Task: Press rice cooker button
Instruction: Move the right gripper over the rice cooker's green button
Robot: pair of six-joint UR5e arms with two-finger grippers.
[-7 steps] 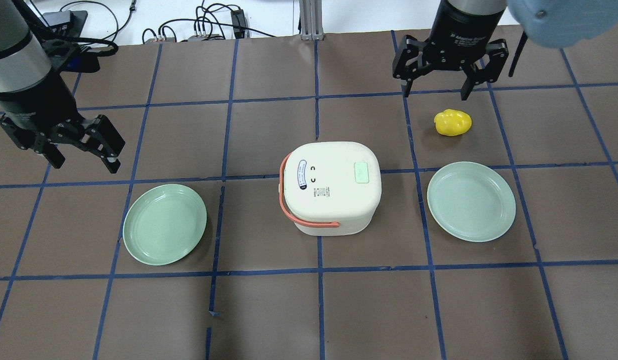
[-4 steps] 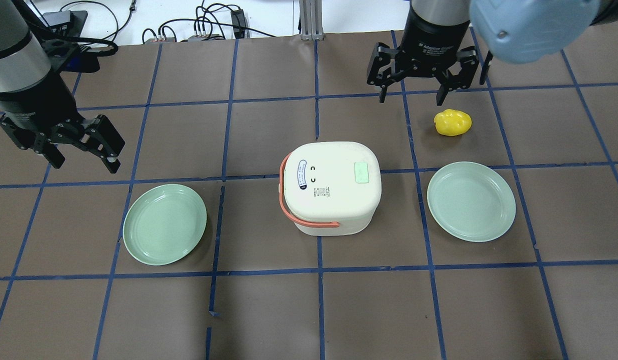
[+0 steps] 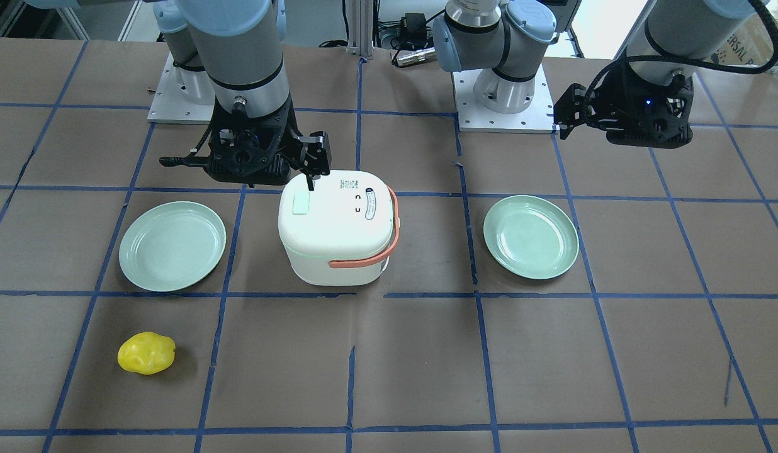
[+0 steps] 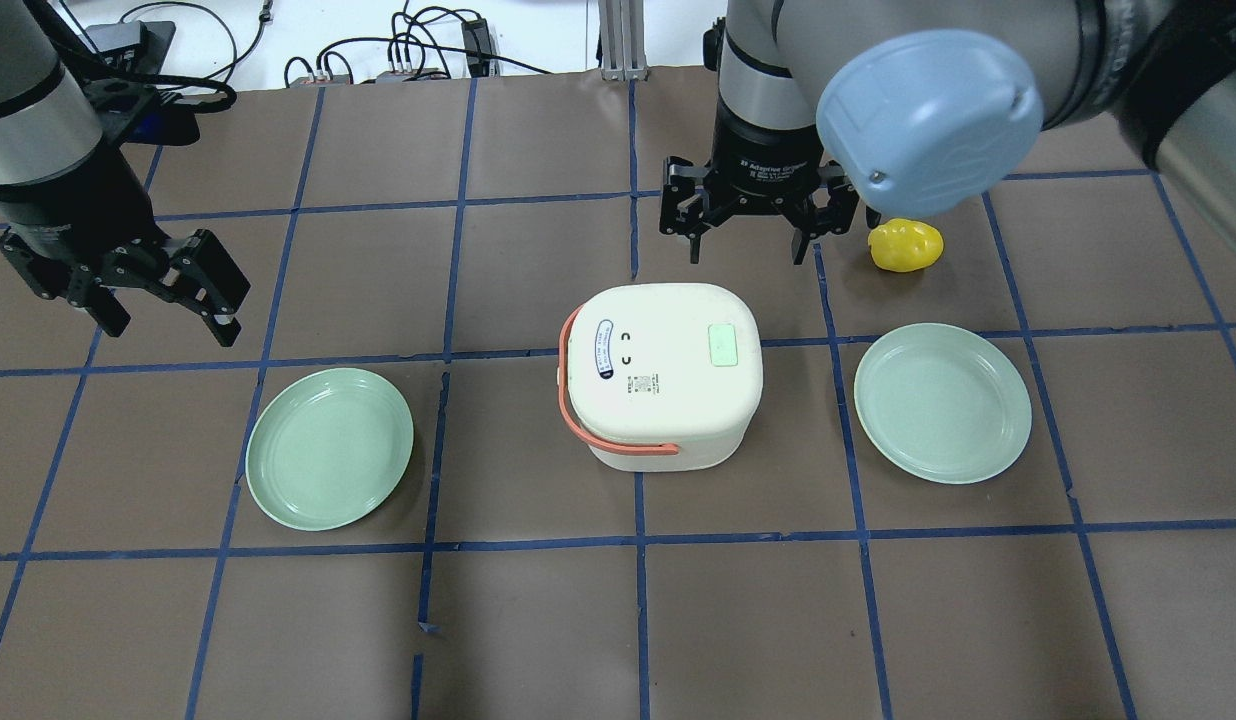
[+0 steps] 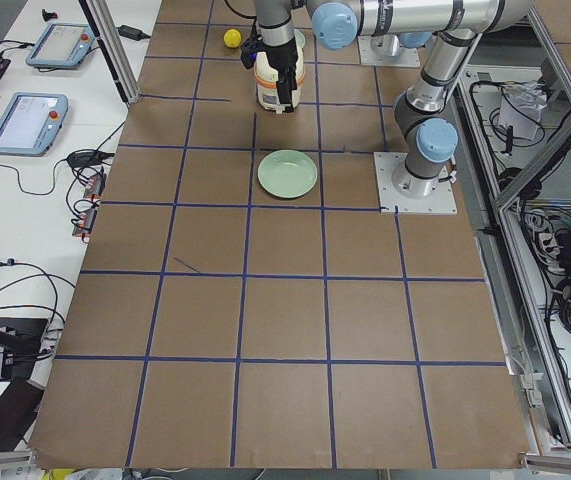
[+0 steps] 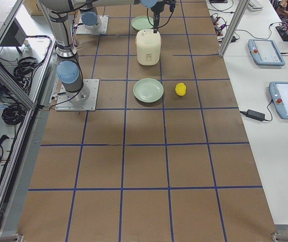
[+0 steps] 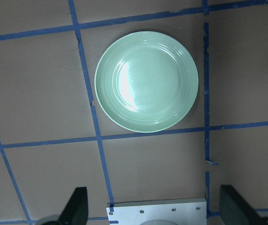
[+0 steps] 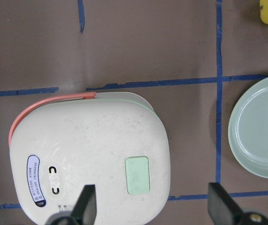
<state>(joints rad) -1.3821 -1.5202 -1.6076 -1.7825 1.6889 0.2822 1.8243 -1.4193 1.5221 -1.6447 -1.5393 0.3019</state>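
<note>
The white rice cooker (image 4: 663, 385) with a coral-orange handle stands closed at the table's middle; it also shows in the front view (image 3: 335, 233) and the right wrist view (image 8: 87, 140). A mint-green rectangular button (image 4: 723, 346) sits on its lid, also seen in the right wrist view (image 8: 137, 175). My right gripper (image 4: 746, 243) is open and empty, hovering just beyond the cooker's far edge, above the button end (image 3: 241, 167). My left gripper (image 4: 168, 315) is open and empty at the far left, above a green plate (image 7: 146, 82).
Two mint-green plates lie either side of the cooker, one on the left (image 4: 329, 447) and one on the right (image 4: 942, 402). A yellow lumpy object (image 4: 906, 245) lies beyond the right plate, close to my right gripper.
My right gripper has moved left and nearer, from beyond the yellow object to the cooker's far edge. The left arm and the cooker have not moved.
</note>
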